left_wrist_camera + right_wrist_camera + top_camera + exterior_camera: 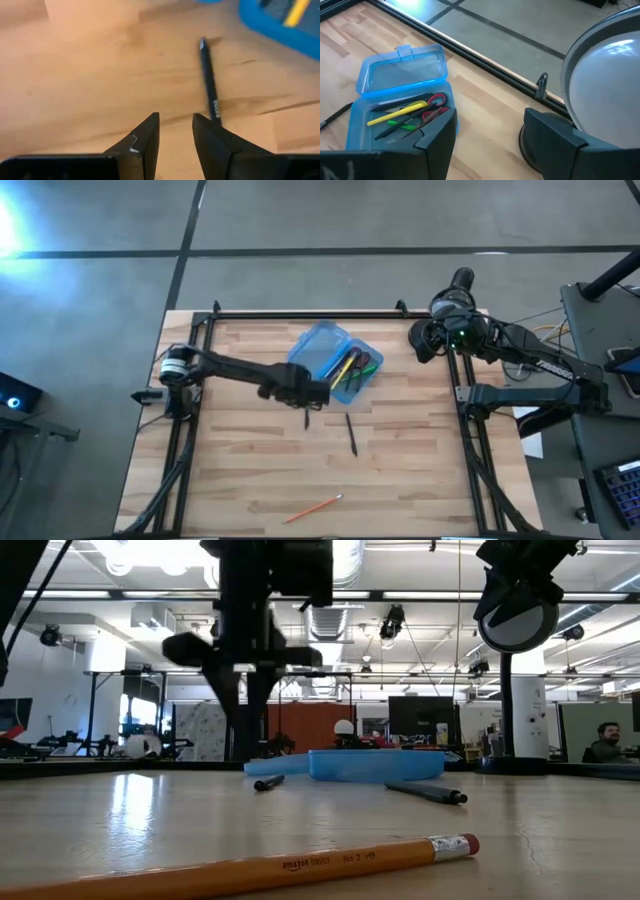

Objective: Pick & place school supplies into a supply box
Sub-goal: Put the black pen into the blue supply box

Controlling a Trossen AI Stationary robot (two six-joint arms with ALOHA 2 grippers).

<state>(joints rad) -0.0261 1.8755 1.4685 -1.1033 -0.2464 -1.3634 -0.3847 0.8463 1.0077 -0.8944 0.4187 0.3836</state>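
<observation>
The supply box (335, 360), translucent blue, lies open mid-table with its lid (402, 70) swung toward the far side. Its base (400, 117) holds yellow, green and dark pens and red-handled scissors. My left gripper (312, 393) hovers open just near-side of the box, pointing steeply down. A dark pen (210, 80) lies flat on the wood beside its fingers (142, 142), not between them. A second dark pen (351, 434) and an orange pencil (312, 508) lie nearer the front edge. My right gripper (490, 145) waits open, raised at the far right.
A black frame rail (300, 315) runs along the table's far edge and down both sides. A round grey-white dome (605, 75) on a dark base stands close beside my right gripper at the far right corner. Bare wood lies left of and in front of the box.
</observation>
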